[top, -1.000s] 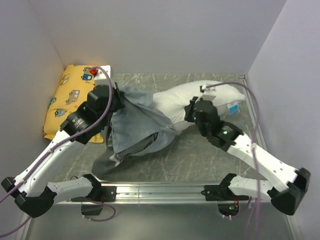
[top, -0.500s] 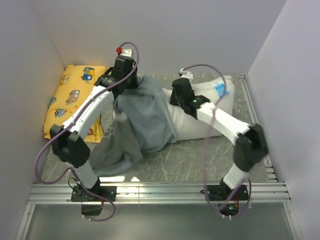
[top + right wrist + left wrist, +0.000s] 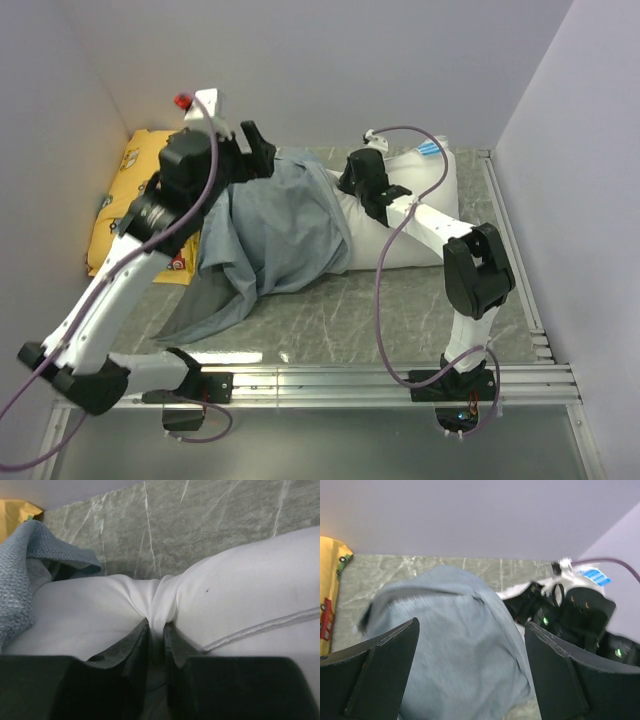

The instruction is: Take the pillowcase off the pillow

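Pillowcase (image 3: 285, 225): bunched over pillow (image 3: 250, 590) end.
Left claw (image 3: 471, 625): released, empty; should grip fabric edge.
Right claw (image 3: 156, 627): clenched on pillow fold; should anchor it.

Blue-grey pillowcase (image 3: 280, 230) over the left end of the pillow (image 3: 395, 252), yellow cushion (image 3: 118, 190) at far left.

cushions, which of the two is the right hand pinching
The plump plain white pillow, its cloth bunched in the right hand; the yellow cartoon-vehicle fabric cushion lies ungripped at far left.
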`<act>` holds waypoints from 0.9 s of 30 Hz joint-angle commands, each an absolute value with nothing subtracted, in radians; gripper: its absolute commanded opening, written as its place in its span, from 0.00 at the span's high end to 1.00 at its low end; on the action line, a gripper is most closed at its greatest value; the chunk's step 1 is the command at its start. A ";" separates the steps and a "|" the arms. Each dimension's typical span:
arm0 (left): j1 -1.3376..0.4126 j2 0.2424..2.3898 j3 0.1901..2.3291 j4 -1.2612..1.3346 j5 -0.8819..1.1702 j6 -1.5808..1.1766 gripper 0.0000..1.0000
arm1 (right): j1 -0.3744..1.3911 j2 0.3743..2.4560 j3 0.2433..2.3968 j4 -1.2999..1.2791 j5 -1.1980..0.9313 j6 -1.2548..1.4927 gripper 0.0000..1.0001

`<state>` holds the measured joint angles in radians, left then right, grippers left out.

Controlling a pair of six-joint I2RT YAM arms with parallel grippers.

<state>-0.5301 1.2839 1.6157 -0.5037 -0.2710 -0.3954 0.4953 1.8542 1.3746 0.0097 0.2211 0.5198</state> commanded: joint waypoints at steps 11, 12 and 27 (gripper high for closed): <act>-0.736 1.343 1.095 -0.258 -0.377 -0.575 0.07 | 0.483 1.695 1.325 -0.265 0.201 0.443 0.31; -0.738 1.365 1.098 -0.265 -0.388 -0.583 0.09 | 0.483 1.675 1.325 -0.279 0.215 0.439 0.30; -0.695 1.448 1.130 -0.276 -0.420 -0.591 1.00 | 0.508 1.252 1.082 -0.351 0.287 0.446 0.15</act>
<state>-0.7002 1.4429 1.1019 -0.2455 -0.4229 -0.5919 0.4946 1.2778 1.1824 -0.3271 0.2703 0.4309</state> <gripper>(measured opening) 0.014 0.843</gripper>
